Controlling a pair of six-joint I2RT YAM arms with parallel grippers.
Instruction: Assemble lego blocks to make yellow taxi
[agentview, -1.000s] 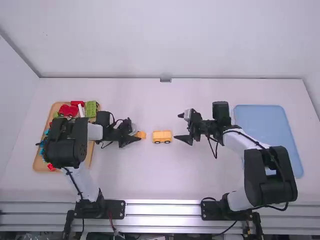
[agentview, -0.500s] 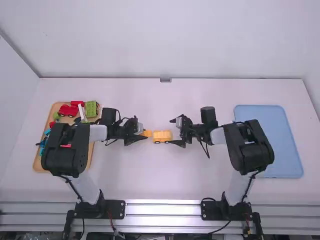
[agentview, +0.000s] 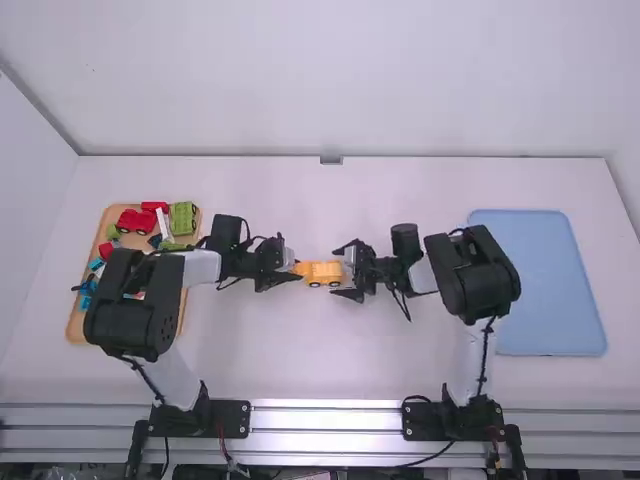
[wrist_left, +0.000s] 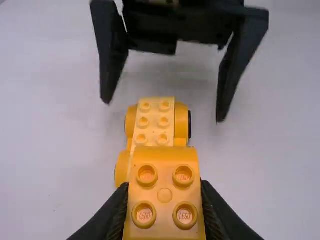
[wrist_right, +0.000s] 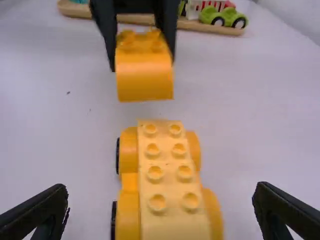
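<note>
In the high view my left gripper (agentview: 288, 272) is just left of the yellow car base (agentview: 322, 273), and my right gripper (agentview: 342, 272) is at the base's right end. In the left wrist view my left gripper (wrist_left: 165, 200) is shut on a yellow block with rounded end (wrist_left: 165, 195), held above the near end of the studded car base (wrist_left: 153, 122). The right wrist view has my right gripper (wrist_right: 160, 205) open, its fingers wide apart on either side of the wheeled base (wrist_right: 167, 170), touching neither side. The held block (wrist_right: 144, 75) hangs beyond the base, apart from it.
At the left stands a wooden tray (agentview: 78, 325) with red, green and blue pieces, including a red car (agentview: 137, 221) and a green block (agentview: 182, 217). A blue tray (agentview: 550, 280) lies at the right.
My right gripper has moved left to the car base, still open. My left gripper has moved slightly right with the yellow block, up to the base's left end.
</note>
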